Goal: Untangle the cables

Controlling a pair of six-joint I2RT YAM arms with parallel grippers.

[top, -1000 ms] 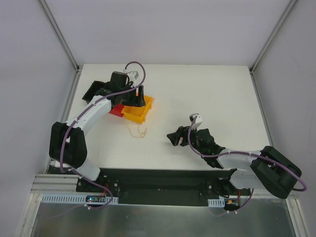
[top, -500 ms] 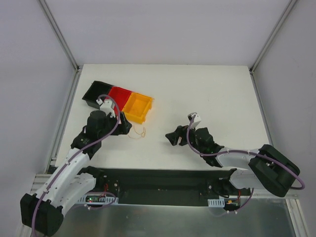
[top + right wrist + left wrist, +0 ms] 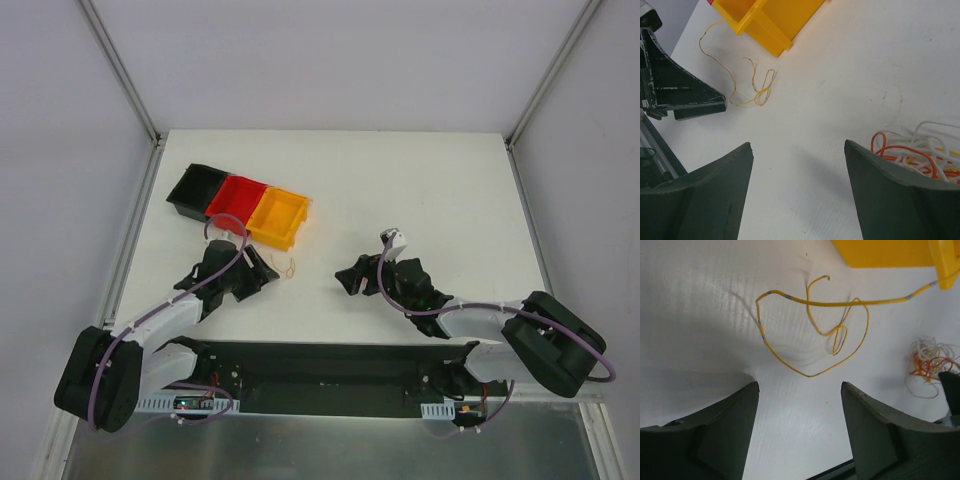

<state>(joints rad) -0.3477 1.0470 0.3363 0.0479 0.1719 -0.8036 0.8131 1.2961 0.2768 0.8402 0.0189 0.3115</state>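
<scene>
A white table (image 3: 420,190) carries a row of three small plastic bins toward its 10 o'clock corner: a black bin (image 3: 193,189), a red bin (image 3: 236,195) and a yellow bin (image 3: 277,216). A single thin yellow wire (image 3: 287,266) lies loosely looped on the bare surface at about 5 o'clock from the yellow bin. In the left wrist view this wire (image 3: 812,325) shows grey bands, crosses over itself several times, and one end runs off toward the bin's corner at 2 o'clock. The left gripper (image 3: 264,279) sits low at 8 o'clock from the wire. Its jaws are spread apart with only bare table between them (image 3: 799,387), and the wire lies just ahead at 12 o'clock, not touched. The right gripper (image 3: 347,280) is at 3 o'clock from the wire, facing the left one, its jaws likewise wide and holding nothing (image 3: 797,147). The tangle of thin orange, white and yellow wires (image 3: 920,152) rests on the table at 4 o'clock in the right wrist view. It lies just beside that gripper's right-hand finger (image 3: 890,200) and is partly hidden by it, so contact cannot be judged. From the left wrist the tangle (image 3: 930,362) appears at 3 o'clock, well apart from the single wire.
</scene>
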